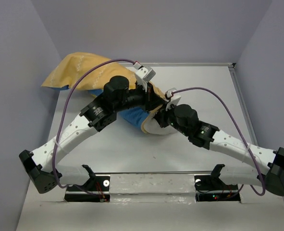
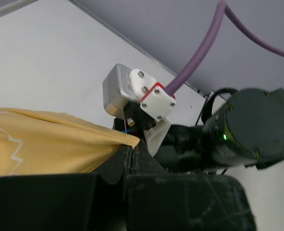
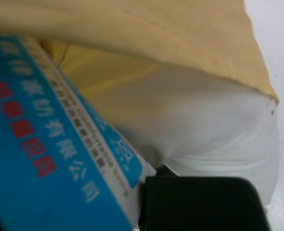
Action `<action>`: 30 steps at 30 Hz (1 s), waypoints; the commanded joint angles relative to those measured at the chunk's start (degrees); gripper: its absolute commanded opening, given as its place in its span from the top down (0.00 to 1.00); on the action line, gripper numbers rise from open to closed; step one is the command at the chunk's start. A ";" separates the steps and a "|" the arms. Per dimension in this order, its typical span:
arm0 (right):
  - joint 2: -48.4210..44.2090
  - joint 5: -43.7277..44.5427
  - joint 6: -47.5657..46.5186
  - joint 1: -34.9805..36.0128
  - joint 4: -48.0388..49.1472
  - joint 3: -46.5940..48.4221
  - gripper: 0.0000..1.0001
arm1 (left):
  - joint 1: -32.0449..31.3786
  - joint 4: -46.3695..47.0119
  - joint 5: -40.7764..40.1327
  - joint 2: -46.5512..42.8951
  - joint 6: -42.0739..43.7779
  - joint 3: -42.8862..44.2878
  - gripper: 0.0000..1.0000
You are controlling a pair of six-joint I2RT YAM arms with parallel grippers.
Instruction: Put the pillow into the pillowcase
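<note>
The left tool (image 2: 132,150) pinched the edge of the thin mustard-yellow-and-blue fabric pillowcase (image 1: 81,70). The right tool (image 1: 160,115) was closed by the plump white pillow (image 3: 218,130), which lay partly inside it on the white tabletop (image 1: 190,163). A blue printed label (image 3: 45,144) blocked the view of the right tool's grip.

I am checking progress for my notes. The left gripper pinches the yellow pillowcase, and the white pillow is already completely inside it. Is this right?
Not quite. The pillow is only partly inside: the right wrist view shows its white end bulging out past the yellow hem of the pillowcase. The left gripper does pinch the yellow fabric, as you say.
</note>
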 commanded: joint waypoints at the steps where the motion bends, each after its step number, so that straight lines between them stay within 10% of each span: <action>1: 0.52 16.77 7.01 -1.16 20.68 3.42 1.00 | -3.80 8.45 7.63 9.14 -2.57 15.51 1.00; 9: -6.88 -14.27 17.33 2.87 9.97 10.10 1.00 | -8.55 -33.45 -12.30 39.13 3.06 83.94 1.00; 20: -1.98 22.63 2.38 2.46 20.43 7.28 1.00 | -21.71 -40.79 -31.71 28.26 1.29 80.94 1.00; 25: -7.04 23.98 21.13 -1.76 21.04 -5.78 1.00 | -23.32 -40.89 -40.35 26.76 3.57 80.15 1.00; 30: -13.44 27.14 29.09 -4.32 20.78 -19.58 1.00 | -23.49 -38.15 -29.39 37.90 3.67 80.66 1.00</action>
